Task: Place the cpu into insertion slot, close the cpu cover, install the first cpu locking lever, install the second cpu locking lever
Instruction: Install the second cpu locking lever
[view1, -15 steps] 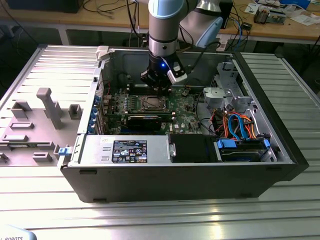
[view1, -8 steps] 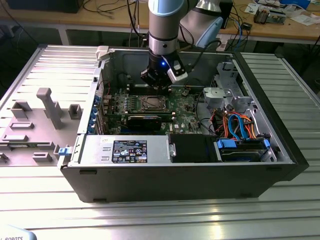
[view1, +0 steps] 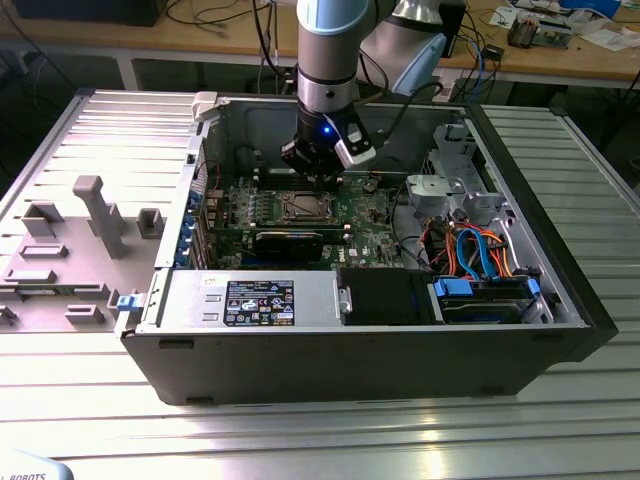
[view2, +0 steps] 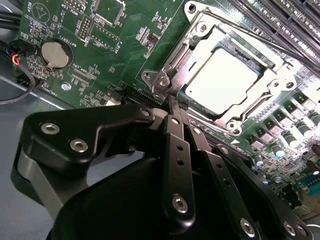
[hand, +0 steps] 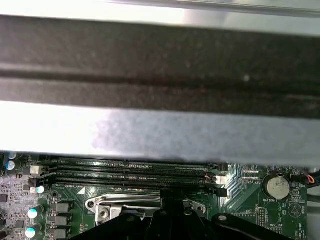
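2 steps look done to us: the cpu (view2: 225, 80) sits seated, the cpu cover (view2: 274, 76) lies closed over it. We see the gripper (view2: 172, 102), fingers pinched together, at the cover's 1 o'clock corner; whether either lever is latched, we cannot tell.

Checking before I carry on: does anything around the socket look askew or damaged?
Nothing stands out. The cpu sits flat and square under the closed cpu cover; the gripper is at the socket's edge.

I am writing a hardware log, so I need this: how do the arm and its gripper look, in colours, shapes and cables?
The arm is a silver-grey round tube with a pale blue joint cap and a dark ribbed wrist ring carrying a small blue light. Black cables run behind it. The gripper is matte black, built from flat linked bars joined with silver round-head screws, narrowing to thin fingertips, above a rounded black body.
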